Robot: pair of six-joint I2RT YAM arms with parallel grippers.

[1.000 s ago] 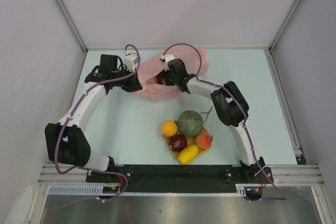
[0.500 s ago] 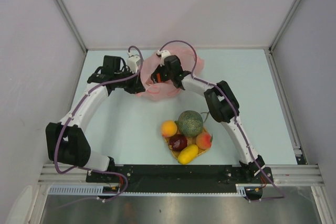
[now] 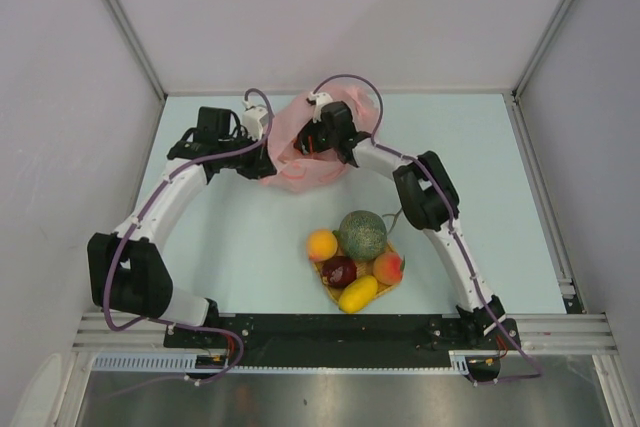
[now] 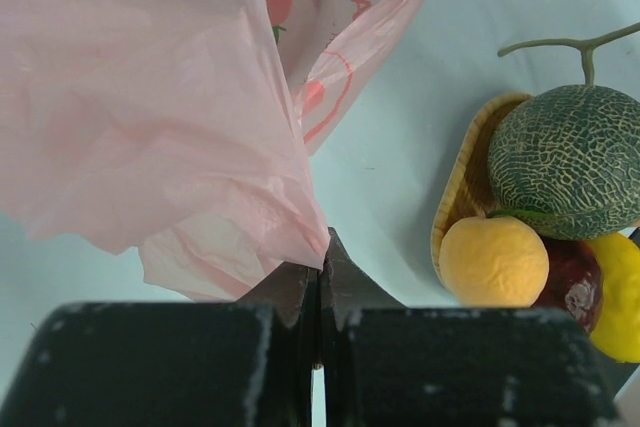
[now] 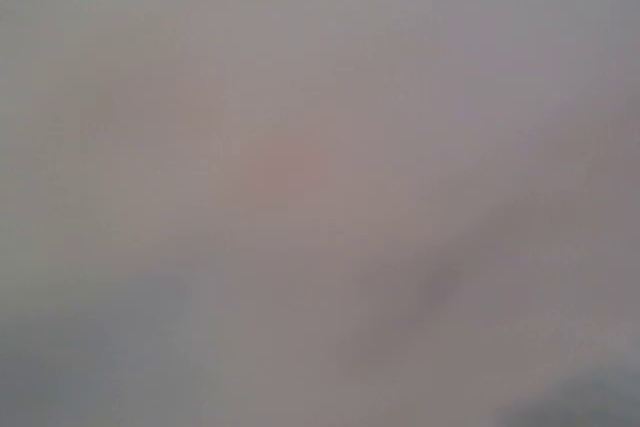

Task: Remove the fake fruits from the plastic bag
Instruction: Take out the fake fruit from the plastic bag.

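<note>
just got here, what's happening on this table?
The left gripper is pinched shut on an edge of the pink bag. The right gripper is down in the bag's mouth. Its camera shows only blur, so I can't tell whether it holds anything. A melon and four smaller fruits are piled in a shallow basket, outside the bag.

Top cam overhead, looking down; L wrist cam close on bag [image 4: 150, 117], shares melon [image 4: 570, 162] w/ top; R wrist cam all blur.

The right gripper [image 3: 312, 137] has pushed deeper into the plastic bag [image 3: 298, 175] (elbow swinging inward).
</note>
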